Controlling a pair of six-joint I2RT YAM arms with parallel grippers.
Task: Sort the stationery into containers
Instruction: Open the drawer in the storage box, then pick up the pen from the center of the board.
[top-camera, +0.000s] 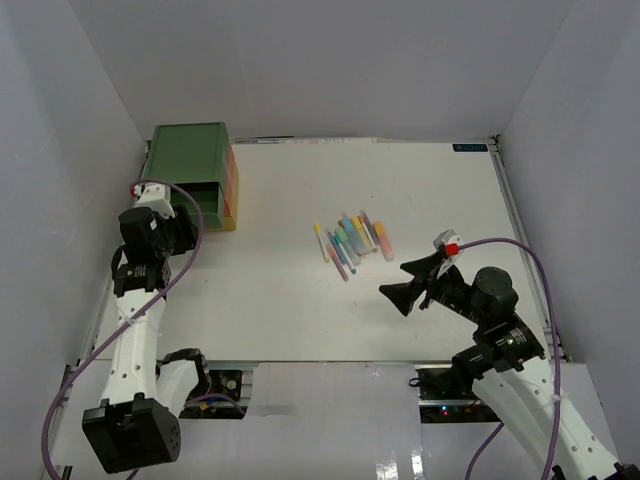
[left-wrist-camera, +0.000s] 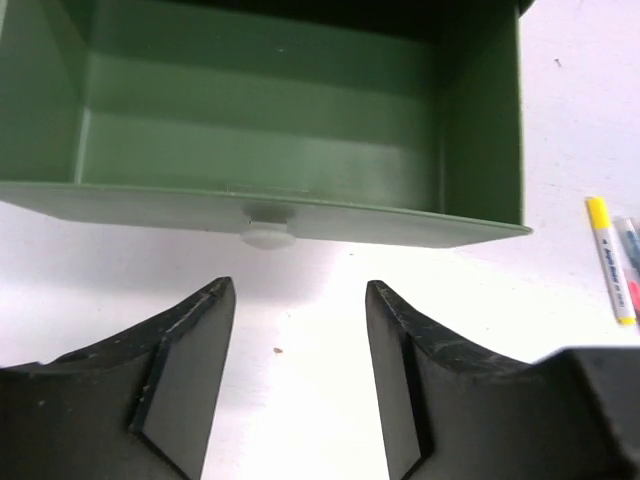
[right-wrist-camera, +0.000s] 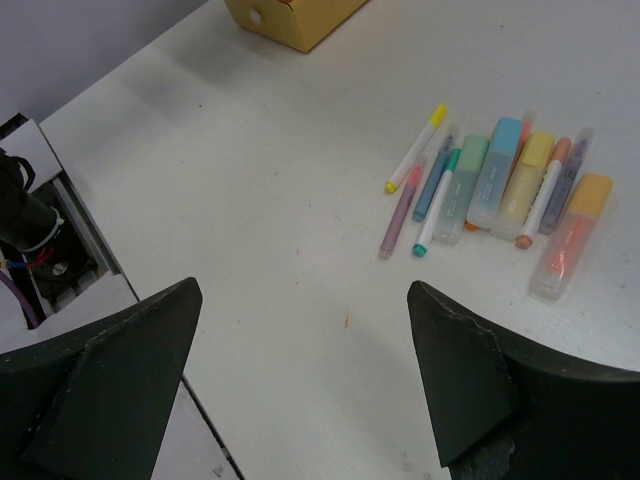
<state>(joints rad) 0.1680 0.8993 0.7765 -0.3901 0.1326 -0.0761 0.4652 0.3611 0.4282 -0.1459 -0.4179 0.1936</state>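
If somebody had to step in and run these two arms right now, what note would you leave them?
Left gripper: open, empty, just short of the green drawer's white knob.
Right gripper: open, empty, over bare table.
All pens and markers: one cluster mid-table, none picked up.
Done: green drawer pulled open; the inside that shows is empty.
Left: sorting every pen into the drawers.

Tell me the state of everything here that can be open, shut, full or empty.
green drawer, pulled open, nothing inside in the part that shows
left gripper, open, holding nothing, facing the drawer's knob
right gripper, open, holding nothing, above the table
pens and markers, lying bunched on the table, none picked up
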